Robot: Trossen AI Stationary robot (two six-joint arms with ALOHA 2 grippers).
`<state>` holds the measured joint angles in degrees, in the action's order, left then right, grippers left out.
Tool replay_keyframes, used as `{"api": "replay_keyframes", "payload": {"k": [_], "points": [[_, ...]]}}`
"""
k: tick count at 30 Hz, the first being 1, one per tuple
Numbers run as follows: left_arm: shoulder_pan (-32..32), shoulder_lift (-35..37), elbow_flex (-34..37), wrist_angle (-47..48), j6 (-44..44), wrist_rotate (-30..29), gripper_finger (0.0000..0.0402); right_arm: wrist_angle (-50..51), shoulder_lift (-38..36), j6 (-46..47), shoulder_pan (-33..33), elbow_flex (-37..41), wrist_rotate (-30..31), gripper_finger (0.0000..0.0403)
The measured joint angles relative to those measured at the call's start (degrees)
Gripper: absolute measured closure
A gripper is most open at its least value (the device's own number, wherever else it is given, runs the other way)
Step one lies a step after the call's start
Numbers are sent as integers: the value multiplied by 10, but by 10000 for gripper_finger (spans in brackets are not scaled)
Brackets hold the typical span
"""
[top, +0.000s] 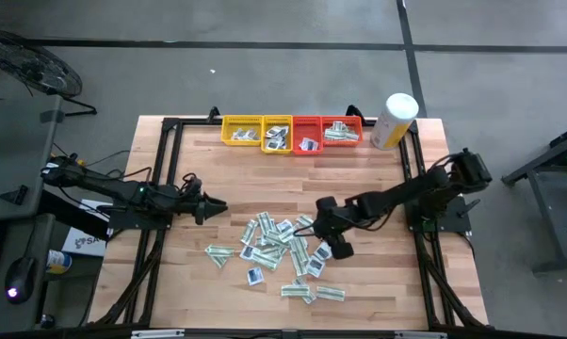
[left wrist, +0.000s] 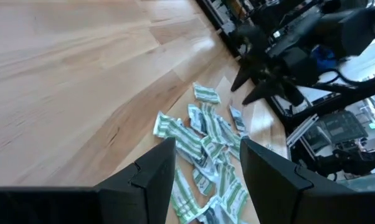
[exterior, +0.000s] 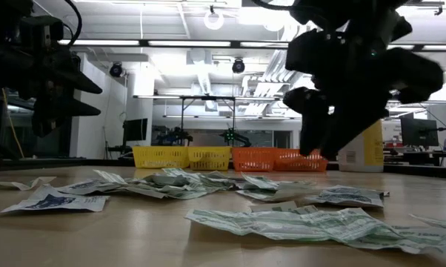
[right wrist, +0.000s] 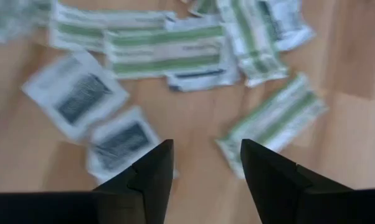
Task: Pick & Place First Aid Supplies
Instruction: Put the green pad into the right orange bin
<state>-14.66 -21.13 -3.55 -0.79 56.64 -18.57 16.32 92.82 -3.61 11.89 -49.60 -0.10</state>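
The first aid supplies [top: 279,250] lie scattered flat on the wooden table's middle: white-and-green strips [right wrist: 166,46] and white squares with a dark centre [right wrist: 78,93]. My right gripper [top: 332,241] hangs over the pile's right side, slanting down. It is open [right wrist: 206,171], with bare wood and a square packet [right wrist: 122,140] below its fingers, and it touches nothing. My left gripper [top: 218,205] waits at the table's left, open [left wrist: 206,165], pointing across at the pile [left wrist: 206,143].
Two yellow trays [top: 255,130] and two red trays [top: 326,130] stand in a row at the far edge, with a few packets in them. A white-and-yellow canister [top: 394,120] stands to their right. Black frame rails [top: 156,188] run along both sides of the table.
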Motion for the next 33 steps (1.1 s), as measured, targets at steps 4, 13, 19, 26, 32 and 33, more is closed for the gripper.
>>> {"api": "replay_keyframes", "payload": {"k": [4,13,19,26,32,33], "points": [[0,-1,0,8,0,0,223,18,3,-61,-16,-18,25,214],[0,-1,0,13,0,-6,223,31,11,-111,-50,-20,-10,221],[0,-1,0,14,-9,-13,223,16,50,-119,-55,-21,-35,222],[0,-1,0,14,-9,-15,223,11,80,-110,-55,-22,-42,232],[0,-1,0,14,-8,-15,223,19,99,-90,-57,-24,-50,272],[0,-1,0,14,-8,-15,223,22,99,-90,-57,-24,-51,280]]}}
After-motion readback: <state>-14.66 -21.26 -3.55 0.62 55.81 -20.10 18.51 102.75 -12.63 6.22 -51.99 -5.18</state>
